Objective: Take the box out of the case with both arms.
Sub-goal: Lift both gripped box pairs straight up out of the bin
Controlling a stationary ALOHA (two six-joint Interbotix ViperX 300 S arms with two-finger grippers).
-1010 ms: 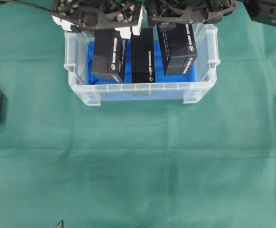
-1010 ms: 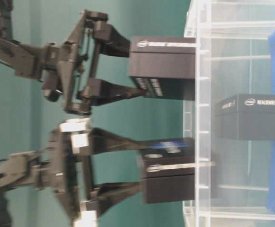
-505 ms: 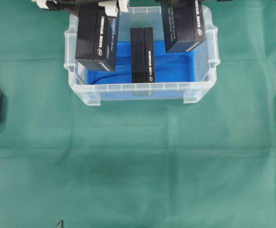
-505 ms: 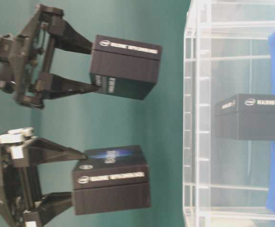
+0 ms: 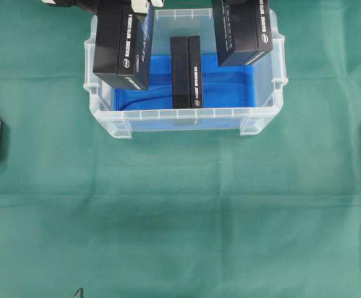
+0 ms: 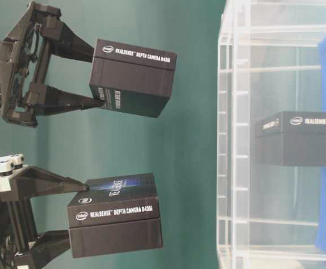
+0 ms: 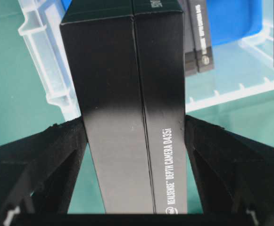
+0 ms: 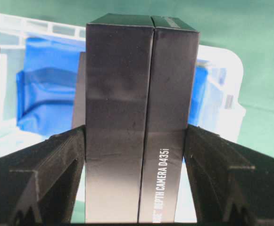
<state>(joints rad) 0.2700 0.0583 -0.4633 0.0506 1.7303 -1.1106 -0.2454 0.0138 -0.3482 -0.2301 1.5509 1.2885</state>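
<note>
two boxes lifted out, one left behind.
left gripper (image 6: 78, 216) clamped on left box (image 5: 122, 43), right gripper (image 6: 92, 75) on right box (image 5: 242, 31); both raised higher above case (image 5: 186, 115) than before; third box (image 5: 186, 71) resting inside.

Overhead: looked straight down on the green-clothed desk (image 5: 180, 217).
Table-level: sat low and rotated sideways, close beside the clear case (image 6: 235, 134).
Wrist cameras: looked closely along their fingers.
Shared: the case.
</note>
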